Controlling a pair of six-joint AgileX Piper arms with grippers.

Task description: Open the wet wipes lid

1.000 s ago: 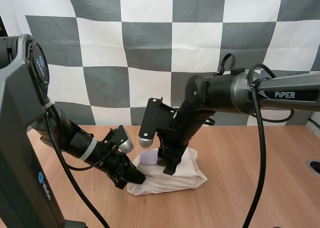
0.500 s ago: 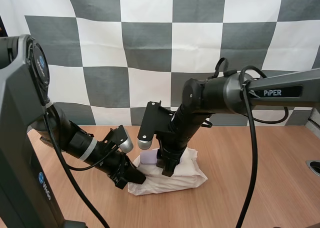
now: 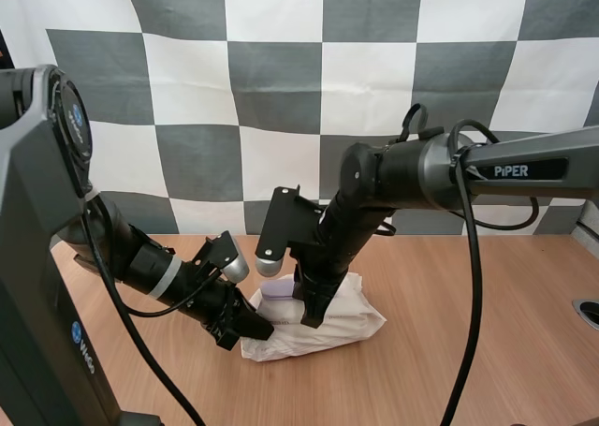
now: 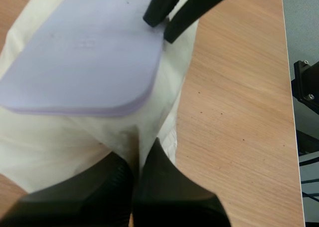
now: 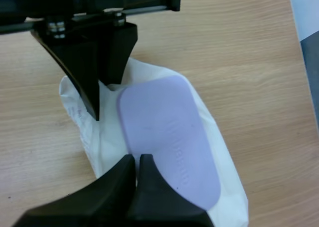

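My left gripper is almost closed, its tips pinching a fold of wrapper at the left end of the pack of wet wipes. The pack lies on the table, near its middle. The lilac lid sits on top of the pack, towards the left. My right gripper points down from above, its fingers shut together beside the lid's right edge.

The worktop is light wood (dark specks dot its grain); a round fitting sits near its right edge.
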